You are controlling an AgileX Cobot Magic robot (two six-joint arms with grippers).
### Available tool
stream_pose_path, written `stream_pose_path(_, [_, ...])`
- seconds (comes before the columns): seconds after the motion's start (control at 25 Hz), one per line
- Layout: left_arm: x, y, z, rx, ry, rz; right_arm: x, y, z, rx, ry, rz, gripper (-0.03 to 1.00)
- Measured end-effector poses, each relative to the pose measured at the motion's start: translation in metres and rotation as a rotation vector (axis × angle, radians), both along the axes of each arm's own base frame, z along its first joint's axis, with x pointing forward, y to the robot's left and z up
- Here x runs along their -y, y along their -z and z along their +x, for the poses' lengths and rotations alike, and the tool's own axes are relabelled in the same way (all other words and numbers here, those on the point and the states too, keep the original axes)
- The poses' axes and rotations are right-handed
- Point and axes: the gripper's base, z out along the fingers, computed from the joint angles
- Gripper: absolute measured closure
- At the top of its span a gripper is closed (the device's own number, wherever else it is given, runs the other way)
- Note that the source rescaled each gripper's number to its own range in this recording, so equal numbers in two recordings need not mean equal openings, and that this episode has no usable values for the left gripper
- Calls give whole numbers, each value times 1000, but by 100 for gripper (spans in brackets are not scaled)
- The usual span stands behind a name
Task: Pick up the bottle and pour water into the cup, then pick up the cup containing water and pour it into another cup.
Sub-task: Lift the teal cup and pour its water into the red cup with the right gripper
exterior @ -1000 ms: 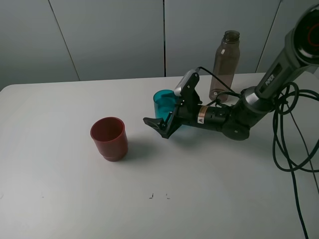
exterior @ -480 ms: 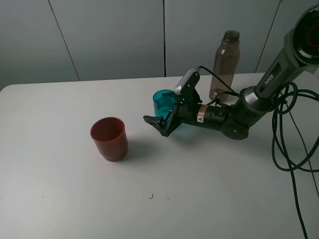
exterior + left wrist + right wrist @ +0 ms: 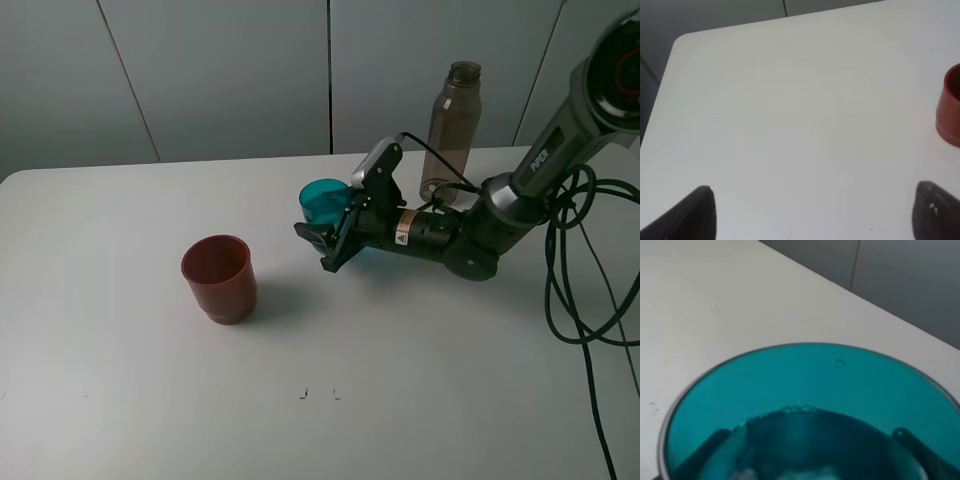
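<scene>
The red cup (image 3: 218, 277) stands nearest on the surface (image 3: 150, 400), awaiting the pour. Behind it, the right gripper (image 3: 330, 235) clamps the teal tumbler (image 3: 323, 203), retaining its water for transfer. The bottle (image 3: 452, 130) stands upright, farthest back. The left gripper (image 3: 815, 212) is spread, empty.

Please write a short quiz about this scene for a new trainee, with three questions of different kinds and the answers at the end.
1. True or false: the bottle and the red cup both stand upright on the table.
2. Which thing sits between the fingers of the right gripper? A. the teal cup B. the red cup C. the bottle
3. Fill in: in the left wrist view, the left gripper is ___ and holds nothing.

Key: 1 true; 2 A; 3 open.
</scene>
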Motion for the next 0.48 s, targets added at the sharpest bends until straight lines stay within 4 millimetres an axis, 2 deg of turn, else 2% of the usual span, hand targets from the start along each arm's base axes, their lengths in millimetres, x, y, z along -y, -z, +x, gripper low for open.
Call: stream_pose_path(0.48, [0, 0, 0, 0, 0, 0, 0, 0, 0, -3, 3, 3, 95])
